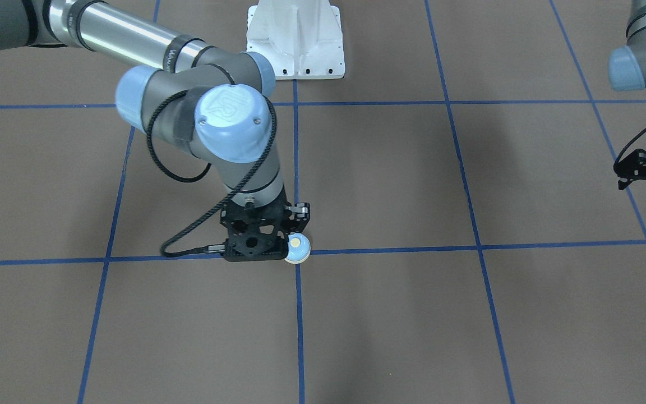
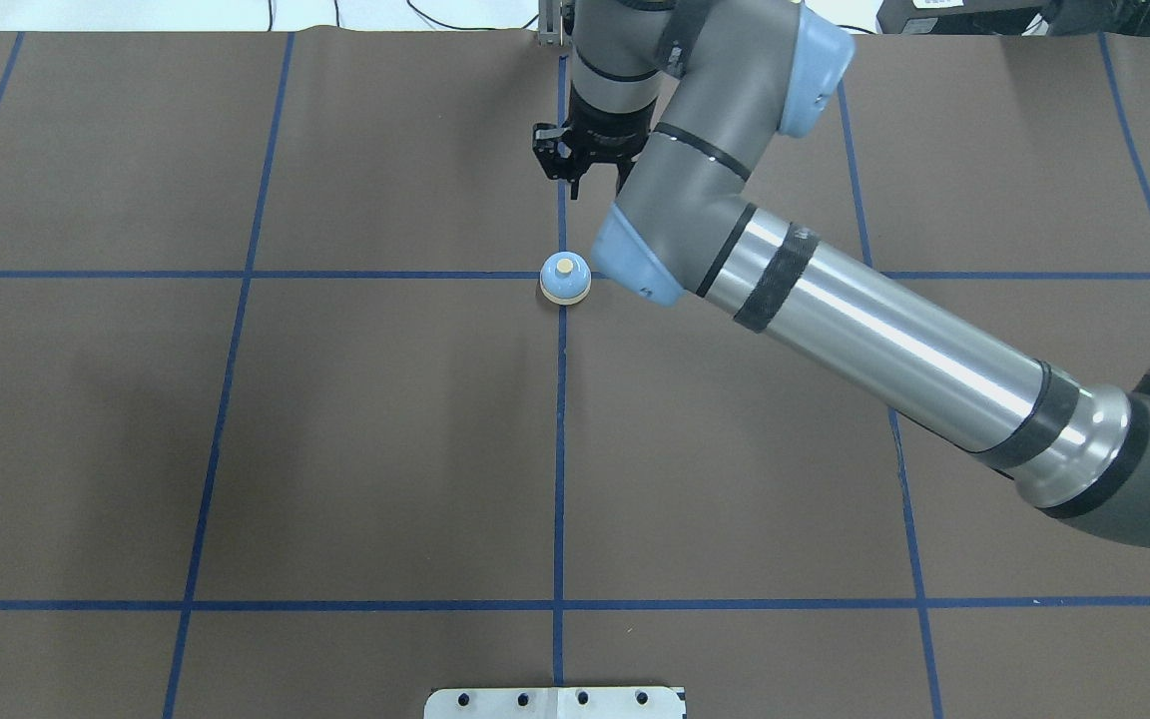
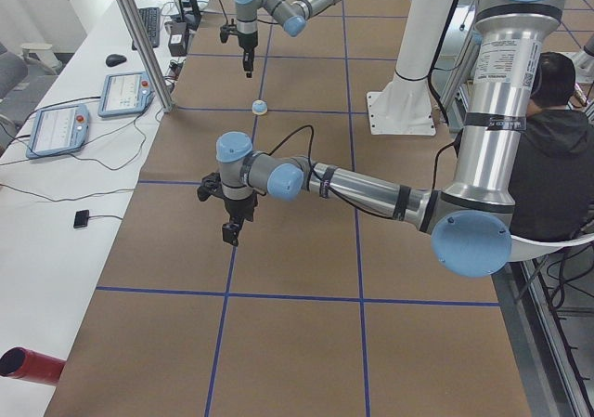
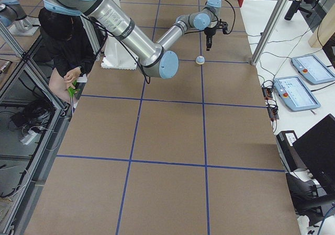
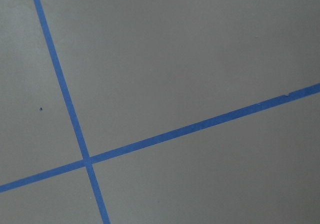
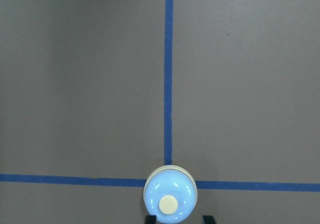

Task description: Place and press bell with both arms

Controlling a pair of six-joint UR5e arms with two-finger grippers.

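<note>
1. The left arm (image 3: 371, 189) reaches out over the left part of the tabletop (image 2: 385, 449). The left gripper (image 3: 230, 234) hangs above the brown surface, pointing down, well apart from the bell. Its fingers are wide apart. Its wrist view shows only bare surface and a crossing of blue tape lines (image 5: 86, 159).
2. The bell (image 2: 565, 279) stands upright on the tabletop, on a crossing of tape lines. It is midway between the left and right edges, in the half toward the far edge. Its cream button faces up and nothing touches it.
3. The right gripper (image 2: 583, 165) hovers above the tabletop just beyond the bell, on the far-edge side, pointing down. In its wrist view two dark fingertips (image 6: 150, 219) show apart at the bottom edge, either side of the bell, so the fingers are released and hold nothing.
4. The right arm (image 2: 884, 340) comes in from the right edge and slants across toward the far middle. One of its light-blue joint caps shows just right of the bell.
</note>
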